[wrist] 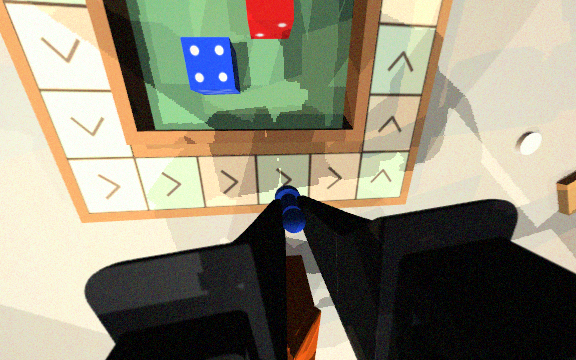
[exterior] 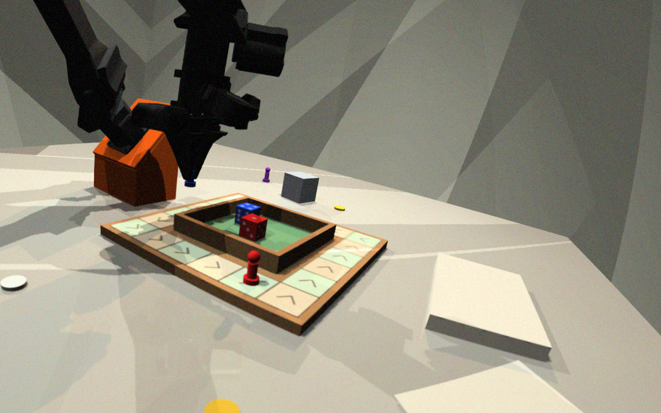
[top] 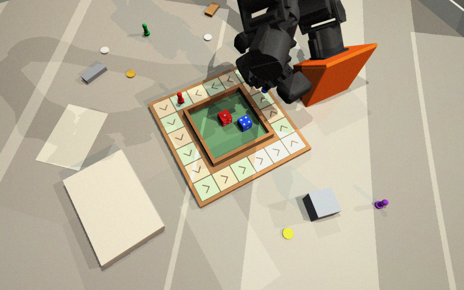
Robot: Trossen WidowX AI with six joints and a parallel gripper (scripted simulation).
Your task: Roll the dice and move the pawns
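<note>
Blue pawn [top: 264, 89] [exterior: 189, 182] [wrist: 290, 210] grasped in gripper [top: 264, 86] [exterior: 189, 176] [wrist: 289, 204]; red die [top: 224, 117] [exterior: 253, 226] [wrist: 271, 19], blue die [top: 245, 123] [exterior: 247, 212] [wrist: 210, 65] in tray [top: 242, 149] [exterior: 277, 255] [wrist: 248, 141].

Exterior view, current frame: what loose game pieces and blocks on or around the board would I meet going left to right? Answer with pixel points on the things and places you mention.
White round disc [exterior: 13, 282] [wrist: 529, 143] [top: 208, 37] → red pawn [exterior: 252, 272] [top: 180, 98] → small purple pawn [exterior: 267, 175] [top: 380, 204] → grey cube [exterior: 299, 187] [top: 322, 203] → yellow round disc [exterior: 339, 207] [top: 288, 233]
</note>
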